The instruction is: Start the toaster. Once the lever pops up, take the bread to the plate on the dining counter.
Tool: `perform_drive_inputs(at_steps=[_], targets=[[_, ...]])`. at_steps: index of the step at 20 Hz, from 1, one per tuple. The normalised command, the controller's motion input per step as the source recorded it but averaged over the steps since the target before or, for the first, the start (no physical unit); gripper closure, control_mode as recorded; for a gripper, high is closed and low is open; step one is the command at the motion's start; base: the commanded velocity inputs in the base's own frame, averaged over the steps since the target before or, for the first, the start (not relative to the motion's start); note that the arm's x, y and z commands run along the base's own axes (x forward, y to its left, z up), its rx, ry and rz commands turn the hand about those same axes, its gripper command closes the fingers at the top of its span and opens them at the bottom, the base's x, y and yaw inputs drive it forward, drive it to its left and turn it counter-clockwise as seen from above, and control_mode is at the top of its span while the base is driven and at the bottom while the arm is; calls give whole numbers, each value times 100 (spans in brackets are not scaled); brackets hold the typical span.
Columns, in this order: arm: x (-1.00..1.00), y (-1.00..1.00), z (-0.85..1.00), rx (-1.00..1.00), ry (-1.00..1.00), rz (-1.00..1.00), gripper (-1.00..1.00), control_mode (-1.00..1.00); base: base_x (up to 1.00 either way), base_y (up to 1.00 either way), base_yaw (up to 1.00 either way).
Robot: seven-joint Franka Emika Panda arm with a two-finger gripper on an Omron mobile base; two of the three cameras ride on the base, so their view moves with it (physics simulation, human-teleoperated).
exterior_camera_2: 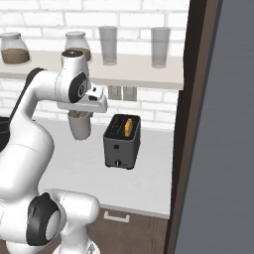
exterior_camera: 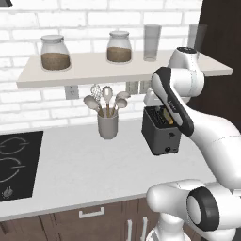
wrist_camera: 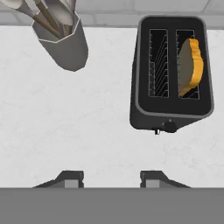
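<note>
The black toaster [exterior_camera: 160,134] [exterior_camera_2: 122,143] [wrist_camera: 173,72] stands on the white kitchen counter by the brick wall. A slice of bread [wrist_camera: 190,68] [exterior_camera_2: 129,127] sits upright in its right slot, its golden crust poking above the top; the left slot is empty. A small round knob [wrist_camera: 169,127] shows low on the toaster's front. My gripper [wrist_camera: 109,179] hovers above the bare counter, in front of and to the left of the toaster, pointing straight down. It is open with nothing between its fingers. The plate and the dining counter are out of view.
A grey utensil cup [exterior_camera: 108,126] [wrist_camera: 65,41] with spoons and a whisk stands left of the toaster. A black cooktop [exterior_camera: 16,164] lies at the far left. A shelf [exterior_camera: 94,70] with jars and glasses overhangs the counter. A tall dark panel [exterior_camera_2: 186,124] rises right of the toaster.
</note>
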Motion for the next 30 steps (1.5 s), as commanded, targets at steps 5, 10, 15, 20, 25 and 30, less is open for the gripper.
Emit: perform_drive_inputs(at_steps=[5,10,15,20,25,30], targets=[[-2,0,0,0,0,0,-100,-100,0,0,0],[-28,-4,0,0,0,0,-100,-100,0,0,0],[-13,-35,-21,0,0,0,-100,-100,0,0,0],[1,-30,-38,0,0,0,-100,-100,0,0,0],[7,-24,-37,0,0,0,-100,-100,0,0,0],[10,-18,-44,0,0,0,-100,-100,0,0,0]])
